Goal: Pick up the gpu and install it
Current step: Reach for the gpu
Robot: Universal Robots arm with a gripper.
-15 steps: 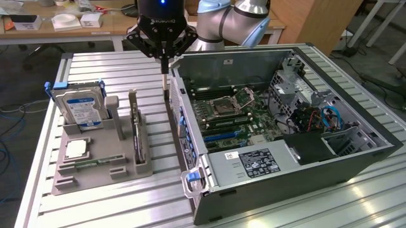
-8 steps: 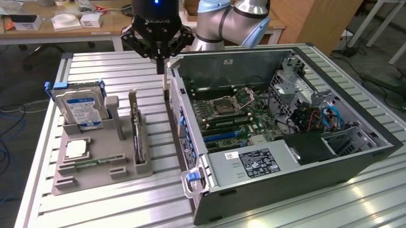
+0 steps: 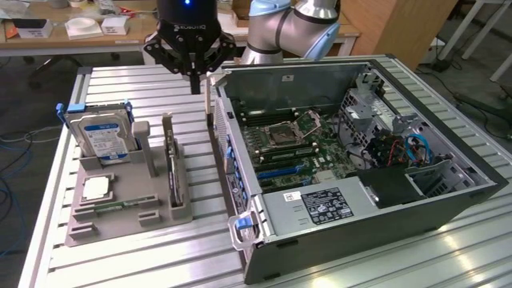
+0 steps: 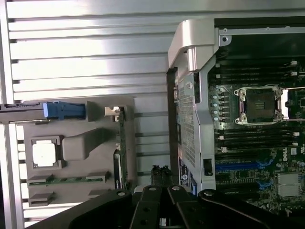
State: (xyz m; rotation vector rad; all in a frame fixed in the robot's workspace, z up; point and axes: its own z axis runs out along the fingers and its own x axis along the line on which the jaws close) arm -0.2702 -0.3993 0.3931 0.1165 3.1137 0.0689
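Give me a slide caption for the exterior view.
Shut gripper hangs above the table, between parts holder and open computer case.

Bright overhead glare on table

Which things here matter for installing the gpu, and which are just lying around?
For the job: gpu upright in the grey holder, tool, open computer case.
Lying about: hard drive, square chip, memory stick.

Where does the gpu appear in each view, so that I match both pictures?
Exterior view: the gpu stands on edge in the gray tray, on its side nearest the computer case.
Wrist view: the gpu, edge-on, between the silver chip and the case.
Shared landmark: the silver chip in the tray.
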